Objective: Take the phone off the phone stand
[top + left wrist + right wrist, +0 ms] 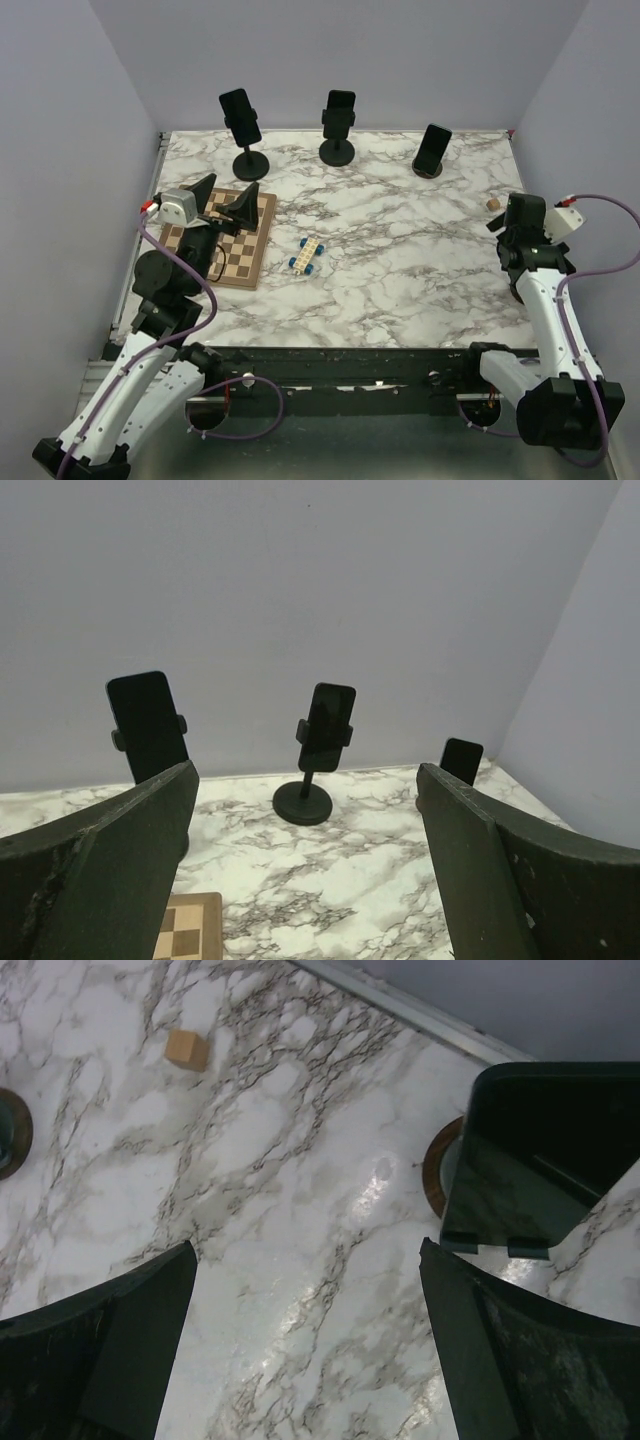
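A white marble counter [400, 260] boxed in by lavender walls carries three phone stands [337, 152] along its far edge. Each holds a phone: the left phone [240, 116] and middle phone [338, 113] are clamped upright, and the right phone [433, 147] leans in a low cradle. The left claw [233, 190] hangs released and empty above the chessboard [245, 260] by the left edge, and the right claw [307, 1250], likewise spread with nothing in it, sits near the right edge beside a wooden cube [492, 203], with bare marble and a small toy car [307, 255] between them.
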